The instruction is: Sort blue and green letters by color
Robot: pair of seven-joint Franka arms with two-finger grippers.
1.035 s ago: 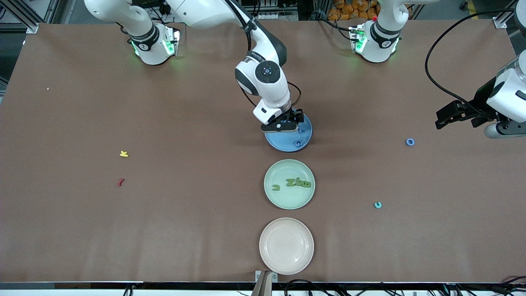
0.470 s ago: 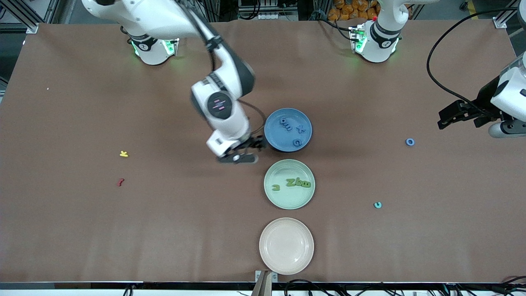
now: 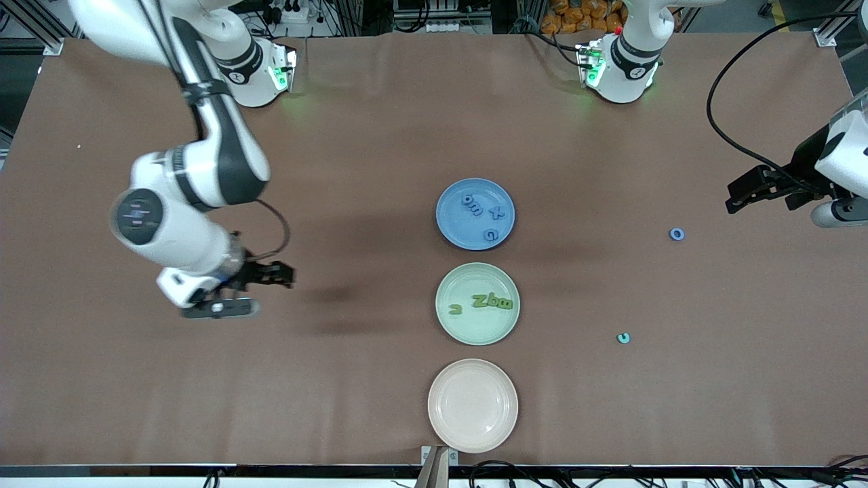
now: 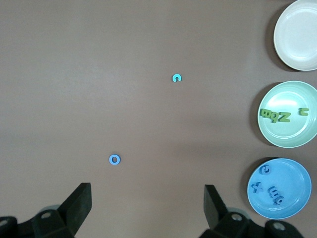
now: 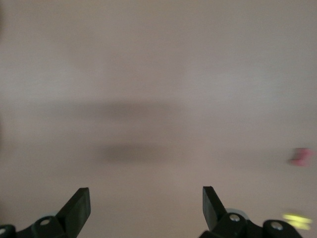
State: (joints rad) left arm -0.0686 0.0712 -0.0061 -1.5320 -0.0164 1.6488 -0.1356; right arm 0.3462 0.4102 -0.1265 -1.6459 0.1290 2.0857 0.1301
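Now right claw (image 3: 283,274) off blue plate (image 3: 453,230), empty

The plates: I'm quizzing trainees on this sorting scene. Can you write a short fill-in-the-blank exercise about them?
1. The plate nearest the front camera, the pale plate, holds ____ letters.
2. The green plate lies between the pale plate and the ____ plate.
3. The blue ring lies on the ____, not on a plate.
4. The left gripper has its fingers ____.

Missing words: no; blue; table; open
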